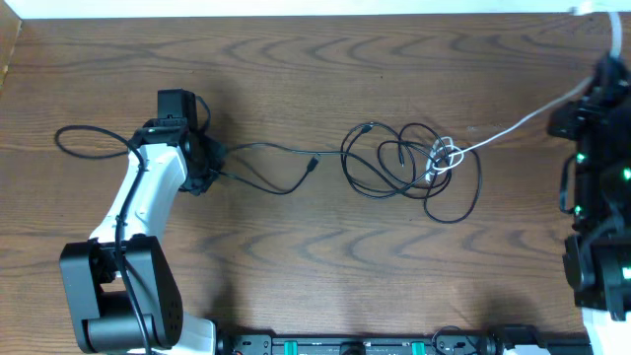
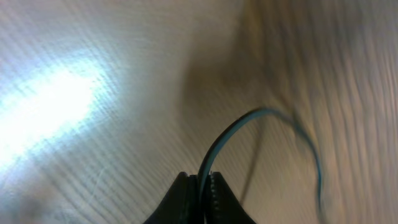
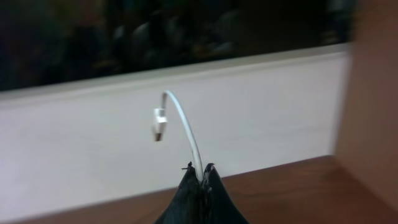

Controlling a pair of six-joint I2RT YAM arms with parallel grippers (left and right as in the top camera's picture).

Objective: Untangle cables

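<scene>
The left tool (image 2: 204, 185), at 9 o'clock on the desk (image 1: 296, 59), is pressed together on a black cable (image 2: 219, 143). The pinch is at the fingertips only, so a sideways pull is likely to strip the thin cord out. Just right of centre, toward 3 o'clock, the other black loops (image 1: 394, 163) are bound by the white cable (image 1: 518, 125) in a small knot (image 1: 444, 158). That white cable runs taut to 2 o'clock, where the right tool (image 3: 200, 169) is clamped on it near its plug (image 3: 160, 124). A harder pull there probably cinches the knot, drags the whole bundle, or lets the short tail slip free.
</scene>
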